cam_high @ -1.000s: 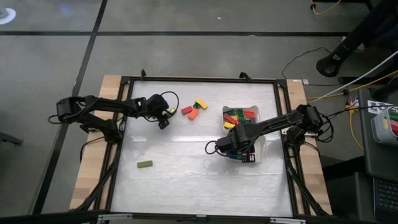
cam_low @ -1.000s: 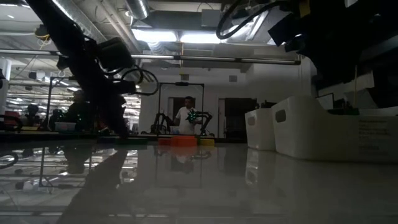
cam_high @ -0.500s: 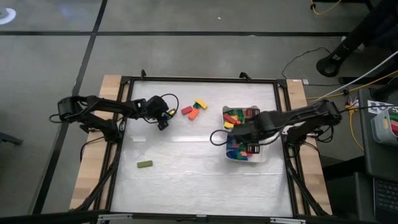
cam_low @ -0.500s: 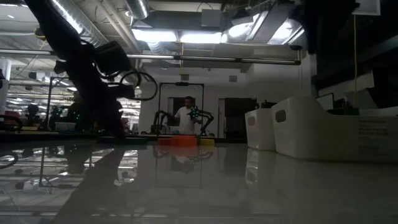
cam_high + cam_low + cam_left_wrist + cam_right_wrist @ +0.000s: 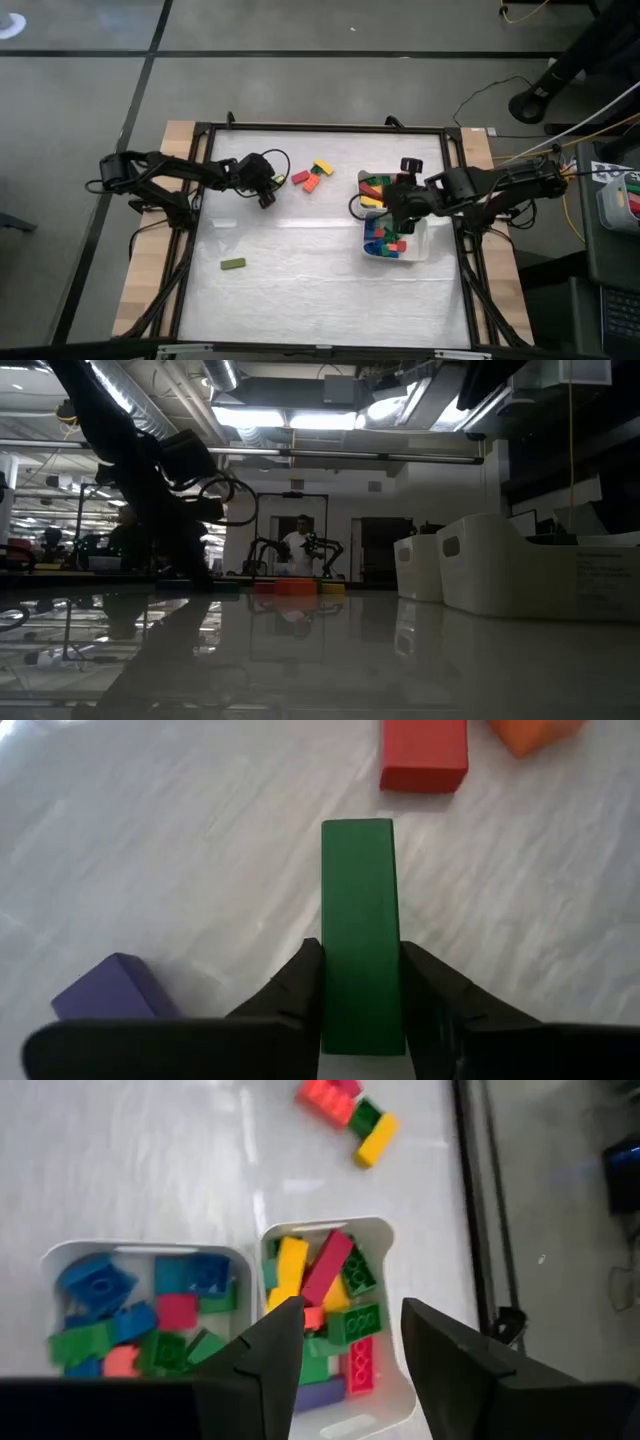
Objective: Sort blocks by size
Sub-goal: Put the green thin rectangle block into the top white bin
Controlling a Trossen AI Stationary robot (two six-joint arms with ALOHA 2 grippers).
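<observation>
Left hand (image 5: 360,982), at the far-left part of the white tabletop (image 5: 300,270), closed on a long green block (image 5: 359,920); its two dark fingers (image 5: 300,985) press the block's long sides, and the bar projects forward past the fingertips. Just beyond the bar's free end lies a red block (image 5: 424,755), with an orange block (image 5: 530,732) beside it; a purple block (image 5: 110,988) lies near the hand on the other side. In the high view the left hand (image 5: 265,190) sits near a small cluster of red, orange and yellow blocks (image 5: 311,176), and a single green block (image 5: 233,264) lies well apart toward the near-left. Right hand (image 5: 345,1345), fingers parted and holding nothing, hangs above two white trays: one tray (image 5: 385,1235) holds longer yellow, red and green bricks, the adjoining tray (image 5: 60,1258) shorter blue, green and red ones. Both trays stand at the right side of the tabletop.
</observation>
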